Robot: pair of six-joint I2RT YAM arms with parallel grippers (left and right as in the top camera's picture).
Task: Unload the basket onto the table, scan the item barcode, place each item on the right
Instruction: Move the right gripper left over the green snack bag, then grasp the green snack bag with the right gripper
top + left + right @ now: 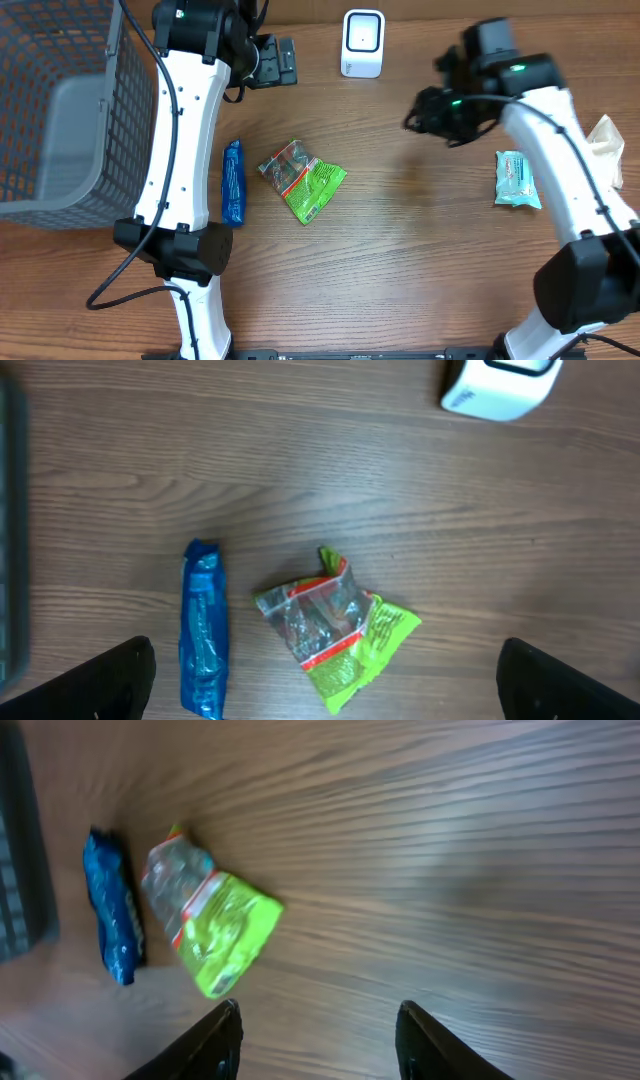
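**Green snack bag (pixel 303 178) lying free on the table (pixel 420 260)**

The bag is lying mid-table, just beside a blue packet (pixel 232 182) and well apart from the white scanner (pixel 362 43). The left gripper (pixel 325 650) is gaping wide, holding nothing. The right gripper (pixel 320 1025) is hovering half open, also empty.

On the brown wooden table (pixel 400 260), the blue plastic packet (pixel 232 182) lay just left of the green-and-clear crinkled bag (pixel 303 178). The grey mesh basket (pixel 60 100) stood far left, the white boxy scanner (pixel 362 43) behind, and the pale teal packet (pixel 517 180) far right.
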